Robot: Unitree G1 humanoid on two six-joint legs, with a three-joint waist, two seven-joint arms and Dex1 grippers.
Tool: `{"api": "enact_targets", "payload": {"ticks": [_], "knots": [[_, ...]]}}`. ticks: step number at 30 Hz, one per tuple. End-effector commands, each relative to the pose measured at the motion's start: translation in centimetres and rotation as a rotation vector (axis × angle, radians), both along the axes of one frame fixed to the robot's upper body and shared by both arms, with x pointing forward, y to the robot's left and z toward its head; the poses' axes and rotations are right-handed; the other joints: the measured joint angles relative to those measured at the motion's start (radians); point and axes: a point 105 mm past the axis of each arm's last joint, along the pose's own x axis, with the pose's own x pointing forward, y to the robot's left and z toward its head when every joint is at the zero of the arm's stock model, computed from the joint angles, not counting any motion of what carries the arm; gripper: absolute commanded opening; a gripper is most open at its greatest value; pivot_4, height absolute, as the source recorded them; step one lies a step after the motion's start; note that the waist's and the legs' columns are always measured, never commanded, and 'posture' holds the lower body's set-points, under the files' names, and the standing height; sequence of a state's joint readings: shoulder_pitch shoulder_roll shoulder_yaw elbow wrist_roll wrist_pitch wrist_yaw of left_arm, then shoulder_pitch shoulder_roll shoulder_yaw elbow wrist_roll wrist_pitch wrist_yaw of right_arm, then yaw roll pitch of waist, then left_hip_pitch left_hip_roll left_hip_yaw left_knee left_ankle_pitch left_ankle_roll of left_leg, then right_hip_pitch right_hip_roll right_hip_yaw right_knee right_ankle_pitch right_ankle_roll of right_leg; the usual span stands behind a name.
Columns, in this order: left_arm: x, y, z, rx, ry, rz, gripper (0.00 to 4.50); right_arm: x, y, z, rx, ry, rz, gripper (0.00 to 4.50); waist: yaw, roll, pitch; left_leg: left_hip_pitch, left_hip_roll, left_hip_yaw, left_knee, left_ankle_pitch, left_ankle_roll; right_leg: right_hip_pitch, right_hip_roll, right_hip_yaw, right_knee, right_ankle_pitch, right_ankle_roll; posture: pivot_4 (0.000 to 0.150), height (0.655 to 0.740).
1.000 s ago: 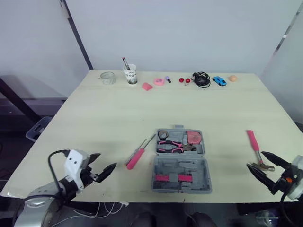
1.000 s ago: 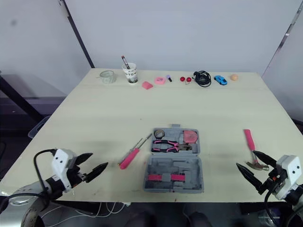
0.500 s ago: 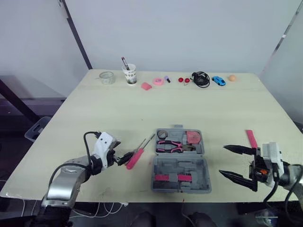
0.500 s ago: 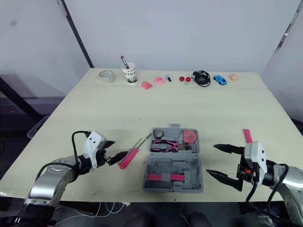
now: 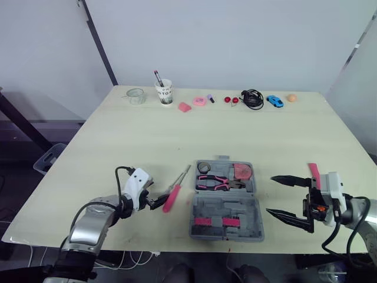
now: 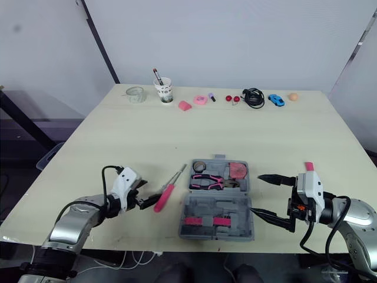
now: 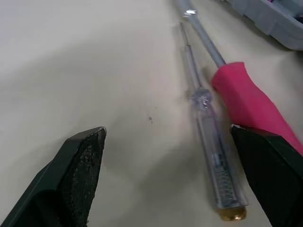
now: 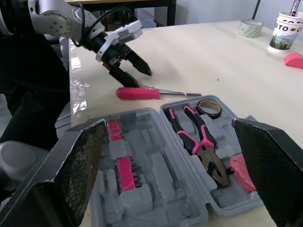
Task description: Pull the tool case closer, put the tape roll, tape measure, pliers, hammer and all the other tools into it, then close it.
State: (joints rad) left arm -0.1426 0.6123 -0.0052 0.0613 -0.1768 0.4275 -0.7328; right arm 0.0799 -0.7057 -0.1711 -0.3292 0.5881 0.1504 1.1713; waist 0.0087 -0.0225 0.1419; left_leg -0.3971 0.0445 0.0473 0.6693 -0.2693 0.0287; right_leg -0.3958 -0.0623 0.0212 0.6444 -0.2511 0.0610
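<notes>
The grey tool case [image 5: 227,219] lies open near the table's front edge. In its far half are pink-handled pliers [image 5: 217,181], a black tape roll [image 5: 204,167] and a pink tape measure [image 5: 241,171]. To its left lie a pink screwdriver [image 5: 171,198] and a clear tester screwdriver [image 7: 208,137]. My left gripper [image 5: 157,203] is open at their handle ends, with only the clear tester's handle between its fingers [image 7: 80,165]. My right gripper [image 5: 271,194] is open just right of the case, tips pointing at it. The hammer's pink handle [image 5: 311,171] pokes out behind that gripper.
Along the table's far edge stand a cup with pens [image 5: 165,93], a clear tape roll [image 5: 135,96], small pink items [image 5: 184,107], a black cable [image 5: 252,99], a blue toy car [image 5: 274,101] and an orange ball [image 5: 291,98].
My left gripper came in from the front edge to the screwdriver handles. My right gripper left the hammer's head and swung left toward the case's right side.
</notes>
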Motion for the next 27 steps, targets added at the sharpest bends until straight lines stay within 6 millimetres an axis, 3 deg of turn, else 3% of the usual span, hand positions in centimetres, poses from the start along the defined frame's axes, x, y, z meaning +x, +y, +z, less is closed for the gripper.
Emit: {"api": "enact_targets", "payload": {"ticks": [1,15,18,20,21,22,25,27], "knots": [[0.6,-0.4,0.4,0.004,-0.031,-0.011,4.46,0.1,0.0,0.6,0.003,-0.03,0.002,4.5,0.003,0.0,0.0,0.0,0.0,0.0,0.0,0.0,0.0,0.0,0.0,0.0,0.0,0.0,0.0,0.15,0.74],[1.2,-1.7,-0.3,-0.025,-0.016,-0.006,4.46,0.3,0.6,0.8,0.011,-0.043,0.02,4.5,0.005,0.0,0.0,0.0,0.0,0.0,0.0,0.0,0.0,0.0,0.0,0.0,0.0,0.0,0.0,0.15,0.74],[1.1,-1.8,-0.5,-0.019,-0.007,-0.009,3.64,0.4,0.6,0.8,0.009,-0.047,0.02,4.5,0.006,0.0,0.0,0.0,-0.001,0.0,0.0,0.0,0.0,0.0,0.0,0.0,0.0,0.0,0.0,0.15,0.74],[1.0,-1.8,-0.6,-0.019,-0.006,-0.009,2.86,0.4,0.6,0.9,0.006,-0.049,0.02,4.5,0.005,0.0,0.0,0.0,-0.001,0.0,0.0,0.0,0.0,0.0,0.0,0.0,0.0,0.0,0.0,0.15,0.74],[0.9,-1.7,-0.6,-0.019,-0.006,-0.008,2.16,0.4,0.6,0.9,0.005,-0.05,0.02,4.5,0.005,0.0,0.0,0.0,-0.001,0.0,0.0,0.0,0.0,0.0,0.0,0.0,0.0,0.0,0.0,0.15,0.74],[0.9,-1.7,-0.6,-0.017,-0.008,-0.005,1.92,0.4,0.6,0.9,0.005,-0.051,0.02,4.5,0.005,0.0,0.0,0.0,-0.001,0.0,0.0,0.0,0.0,0.001,0.0,0.0,0.0,0.0,0.0,0.15,0.74],[0.7,-1.7,-0.7,-0.029,-0.016,0.013,0.49,0.4,0.6,0.8,0.004,-0.049,0.02,4.5,0.005,0.0,0.0,0.0,-0.001,0.0,0.0,0.0,0.0,0.0,0.0,0.0,0.0,0.0,0.0,0.15,0.74],[0.5,-1.4,-0.9,-0.029,-0.028,0.037,0.1,0.5,0.7,0.8,0.004,-0.048,0.022,4.5,0.005,0.0,0.0,0.0,-0.001,0.0,0.0,0.0,0.0,0.001,0.0,0.0,0.0,0.0,0.0,0.15,0.74]]}}
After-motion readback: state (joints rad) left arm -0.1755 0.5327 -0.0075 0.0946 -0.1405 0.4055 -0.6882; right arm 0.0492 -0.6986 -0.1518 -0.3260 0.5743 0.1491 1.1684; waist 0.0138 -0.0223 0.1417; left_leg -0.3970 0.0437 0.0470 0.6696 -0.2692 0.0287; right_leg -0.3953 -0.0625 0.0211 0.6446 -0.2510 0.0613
